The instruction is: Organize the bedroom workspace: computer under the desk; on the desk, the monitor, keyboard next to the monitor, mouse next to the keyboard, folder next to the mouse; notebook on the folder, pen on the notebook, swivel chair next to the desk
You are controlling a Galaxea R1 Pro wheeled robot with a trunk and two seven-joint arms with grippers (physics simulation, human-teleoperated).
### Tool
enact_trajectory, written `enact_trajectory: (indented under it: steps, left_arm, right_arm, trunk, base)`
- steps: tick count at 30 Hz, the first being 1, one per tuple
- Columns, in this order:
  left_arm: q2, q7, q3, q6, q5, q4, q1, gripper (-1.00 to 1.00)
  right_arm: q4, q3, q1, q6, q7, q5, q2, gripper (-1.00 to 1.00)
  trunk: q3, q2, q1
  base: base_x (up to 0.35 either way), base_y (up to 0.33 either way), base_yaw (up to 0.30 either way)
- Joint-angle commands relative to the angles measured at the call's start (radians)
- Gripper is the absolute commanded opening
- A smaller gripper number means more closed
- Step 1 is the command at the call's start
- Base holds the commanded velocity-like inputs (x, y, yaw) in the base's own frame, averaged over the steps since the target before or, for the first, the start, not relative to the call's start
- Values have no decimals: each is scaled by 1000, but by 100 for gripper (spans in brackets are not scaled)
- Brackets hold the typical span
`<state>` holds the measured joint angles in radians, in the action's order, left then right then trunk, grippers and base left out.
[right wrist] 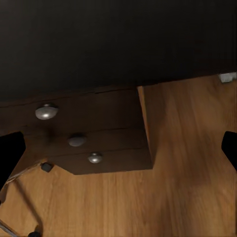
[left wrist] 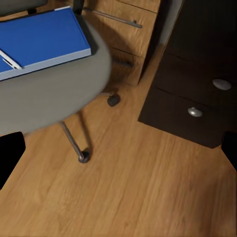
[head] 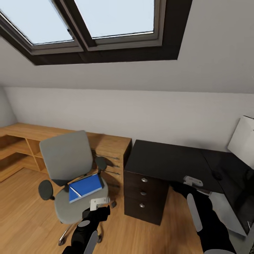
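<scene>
The grey swivel chair [head: 65, 155] stands on the floor left of the black desk [head: 165, 158]. On its seat lies the blue folder [head: 85, 186] with the thin white pen [head: 75, 192] across it; both also appear as the folder [left wrist: 44, 37] and pen [left wrist: 10, 59] in the left wrist view. I cannot make out the notebook. My left gripper [head: 98, 203] hangs open just in front of the seat, its fingertips [left wrist: 10, 158] wide apart. My right gripper [head: 193, 181] is open over the desk's front edge, beside the drawers [right wrist: 74, 140]. The monitor's white back [head: 243, 141] shows at far right.
A light wooden drawer unit [head: 109, 148] with low shelves runs along the wall behind the chair, close to the desk's left side. The chair's chrome legs and castors [left wrist: 83, 158] spread over the wood floor. A light grey surface [head: 229, 211] shows below the desk at right.
</scene>
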<state>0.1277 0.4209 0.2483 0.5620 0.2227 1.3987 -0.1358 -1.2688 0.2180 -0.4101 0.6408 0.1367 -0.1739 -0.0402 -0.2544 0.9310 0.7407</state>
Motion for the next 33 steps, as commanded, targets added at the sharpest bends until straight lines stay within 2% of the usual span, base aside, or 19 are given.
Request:
enact_trajectory:
  steps: [1,11,27,33]
  left_arm:
    - [0,10,2,3,10,1,-1,100]
    - [-2,10,28,3,10,-4,-1,100]
    - [-2,10,34,3,10,-4,-1,100]
    - [-2,10,34,3,11,-4,-1,100]
  right_arm:
    - [-1,1,-1,3,7,-11,-1,100]
    - [-14,1,-1,3,8,-10,0,100]
    - [-18,3,-1,3,9,-8,3,100]
    - [-22,3,-1,3,9,-6,3,100]
  trunk:
    - [-1,1,1]
    - [-2,1,1]
    - [-2,1,1]
    - [-2,1,1]
  base:
    - [259,0,-266]
    - [303,0,-202]
    - [318,-48,-8]
    - [129,-79,-9]
